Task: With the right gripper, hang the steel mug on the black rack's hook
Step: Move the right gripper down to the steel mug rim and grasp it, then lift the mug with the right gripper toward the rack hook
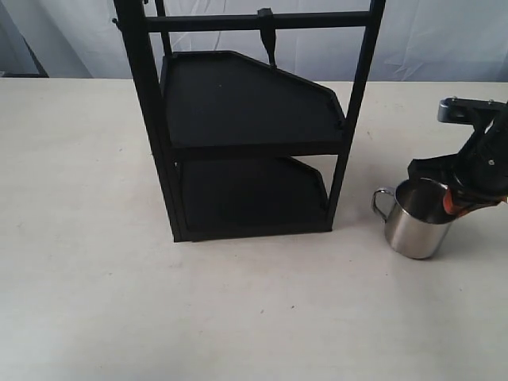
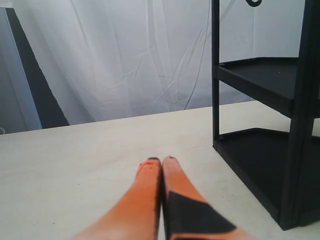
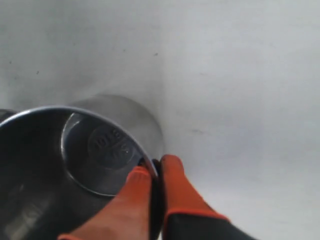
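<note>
The steel mug (image 1: 417,221) stands upright on the table to the right of the black rack (image 1: 246,127), its looped handle (image 1: 382,202) turned toward the rack. My right gripper (image 1: 450,198) is shut on the mug's rim on the side away from the handle. The right wrist view shows one orange finger inside the mug (image 3: 60,170) and one outside, pinching the wall at my right gripper (image 3: 155,167). The hook (image 1: 267,36) hangs from the rack's top crossbar, bare. My left gripper (image 2: 161,161) is shut on nothing above the table, left of the rack (image 2: 270,115).
The rack's two tray shelves (image 1: 254,107) hold nothing. A white curtain (image 2: 130,55) hangs behind the table (image 1: 79,238). Bare tabletop lies in front of the rack and left of it.
</note>
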Tool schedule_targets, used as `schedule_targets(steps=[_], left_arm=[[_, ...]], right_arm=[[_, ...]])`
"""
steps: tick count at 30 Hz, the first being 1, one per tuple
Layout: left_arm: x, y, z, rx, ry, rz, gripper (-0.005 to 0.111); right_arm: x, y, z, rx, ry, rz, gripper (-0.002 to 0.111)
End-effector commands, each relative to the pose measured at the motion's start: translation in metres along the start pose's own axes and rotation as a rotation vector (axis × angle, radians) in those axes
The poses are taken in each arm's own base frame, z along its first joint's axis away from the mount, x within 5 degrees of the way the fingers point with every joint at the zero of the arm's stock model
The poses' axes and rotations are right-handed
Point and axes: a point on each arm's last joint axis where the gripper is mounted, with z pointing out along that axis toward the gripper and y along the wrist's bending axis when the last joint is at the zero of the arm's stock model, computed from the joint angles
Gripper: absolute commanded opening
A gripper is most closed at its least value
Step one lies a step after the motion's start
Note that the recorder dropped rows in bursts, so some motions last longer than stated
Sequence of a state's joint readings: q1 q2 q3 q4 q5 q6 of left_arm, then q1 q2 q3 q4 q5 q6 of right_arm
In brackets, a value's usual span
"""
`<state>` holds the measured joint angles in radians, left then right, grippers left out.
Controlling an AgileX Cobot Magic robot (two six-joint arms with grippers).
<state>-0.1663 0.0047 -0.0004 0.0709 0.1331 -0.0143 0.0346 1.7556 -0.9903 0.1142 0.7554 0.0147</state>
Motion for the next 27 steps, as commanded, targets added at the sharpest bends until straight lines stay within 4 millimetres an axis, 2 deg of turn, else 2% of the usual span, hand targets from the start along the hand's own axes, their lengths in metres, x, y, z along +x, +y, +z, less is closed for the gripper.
schedule_targets(steps=[1,5,10,13,14,16,18,20,22,27], left_arm=[[-0.001,0.0,0.0,0.004,-0.01,-0.002,0.002],[-0.001,0.0,0.0,0.004,-0.01,-0.002,0.002],[-0.001,0.0,0.0,0.004,-0.01,-0.002,0.002],[-0.001,0.0,0.0,0.004,-0.01,-0.002,0.002],[-0.001,0.0,0.0,0.004,-0.01,-0.002,0.002],[-0.001,0.0,0.0,0.004,-0.01,-0.002,0.002],[-0.001,0.0,0.0,0.004,-0.01,-0.002,0.002],[-0.001,0.0,0.0,0.004,-0.01,-0.002,0.002],[-0.001,0.0,0.0,0.004,-0.01,-0.002,0.002],[-0.001,0.0,0.0,0.004,-0.01,-0.002,0.002]], right_arm=[[0.017,0.002,-0.019,-0.03,0.022,0.011,-0.001],[0.041,0.005,-0.045,-0.069,-0.015,0.026,-0.001],[0.071,0.015,-0.096,-0.189,-0.142,0.011,-0.001],[0.087,0.029,-0.127,-0.343,-0.22,-0.028,-0.001],[0.097,0.038,-0.142,-0.447,-0.253,-0.056,-0.001],[0.106,0.049,-0.158,-0.598,-0.289,-0.087,-0.001],[0.104,0.059,-0.167,-0.737,-0.327,-0.092,-0.001],[0.097,0.065,-0.167,-0.83,-0.337,-0.088,-0.001],[0.091,0.069,-0.162,-0.893,-0.308,-0.099,-0.001],[0.066,0.074,-0.132,-0.985,-0.21,-0.058,-0.001]])
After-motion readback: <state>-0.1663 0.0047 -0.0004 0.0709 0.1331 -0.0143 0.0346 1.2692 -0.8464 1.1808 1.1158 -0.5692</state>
